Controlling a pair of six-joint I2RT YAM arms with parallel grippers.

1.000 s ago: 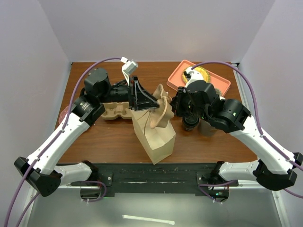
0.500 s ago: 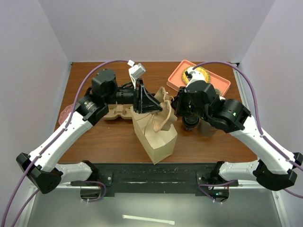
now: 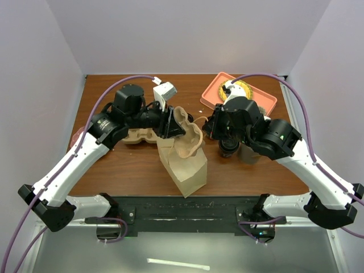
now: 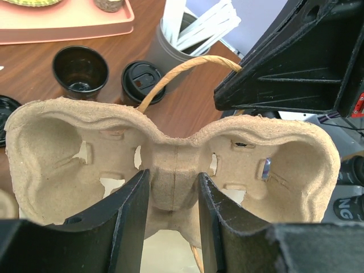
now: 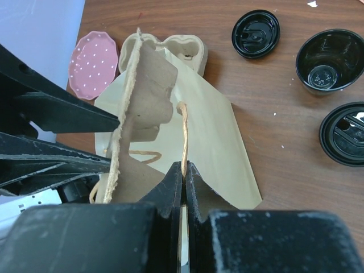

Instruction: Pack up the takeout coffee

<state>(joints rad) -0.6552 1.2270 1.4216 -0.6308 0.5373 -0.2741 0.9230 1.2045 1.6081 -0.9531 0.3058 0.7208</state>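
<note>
The takeout coffee [image 4: 143,82], a small black cup with a black lid, stands on the table beyond the bag; it shows at the right edge of the right wrist view too [image 5: 347,133]. Beside it is an open black cup [image 4: 79,71] and a loose black lid [image 5: 256,25]. My left gripper [image 4: 173,182] is shut on the middle rib of a tan pulp cup carrier [image 3: 185,132], held upright over the mouth of the brown paper bag [image 3: 185,165]. My right gripper [image 5: 184,166] is shut on the bag's twine handle [image 5: 183,133], holding it up.
A second pulp carrier [image 3: 136,135] lies on the table behind the left arm, with a pink dotted dish [image 5: 94,62] at the left edge. A grey cup of white utensils [image 4: 176,40] stands near the black cups. A salmon tray [image 3: 267,102] sits at the back right.
My left wrist has turned and brought the carrier lower and closer over the bag's mouth. The right gripper has stayed shut on the handle, in place.
</note>
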